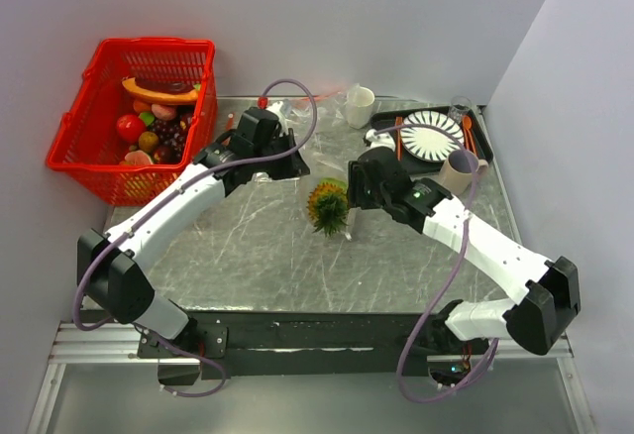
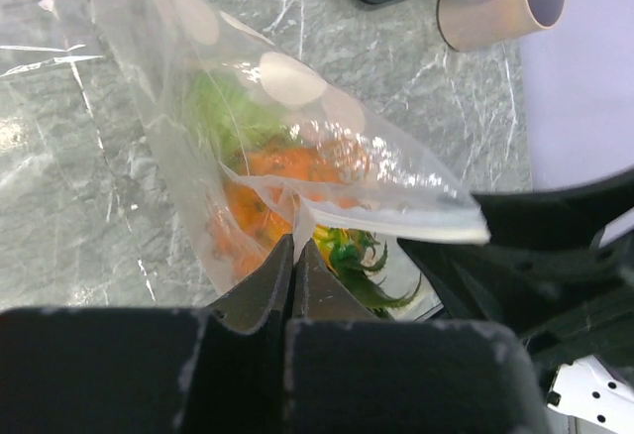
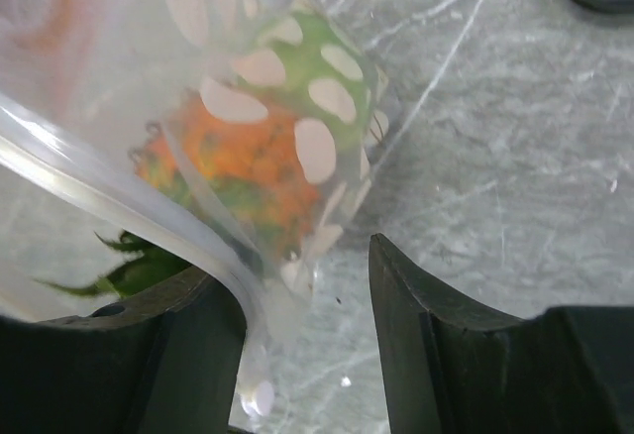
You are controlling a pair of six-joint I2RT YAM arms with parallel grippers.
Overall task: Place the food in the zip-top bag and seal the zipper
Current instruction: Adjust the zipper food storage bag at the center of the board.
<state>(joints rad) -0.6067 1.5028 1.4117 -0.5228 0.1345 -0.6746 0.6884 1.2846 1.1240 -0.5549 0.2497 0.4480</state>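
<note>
The zip-top bag (image 2: 188, 87) is a clear pouch with white spots, held up over the table's middle. Inside it I see a red-orange piece (image 2: 282, 171), a light-green piece (image 3: 307, 53) and a dark-green spiky tuft (image 2: 367, 266); the food also shows in the top view (image 1: 328, 206). My left gripper (image 2: 293, 248) is shut, pinching the bag's film just left of the food (image 1: 295, 168). My right gripper (image 3: 302, 266) is open at the bag's right side (image 1: 355, 196). The zipper strip (image 3: 119, 206) runs across its left finger (image 3: 198, 335), and the bag's corner hangs between the jaws.
A red basket (image 1: 99, 171) with more toy foods stands at the back left. At the back right, a black tray (image 1: 474, 117) carries a striped plate (image 1: 433, 138); a tan cup (image 1: 458, 168) stands beside it and a white cup (image 1: 360, 107) stands nearby.
</note>
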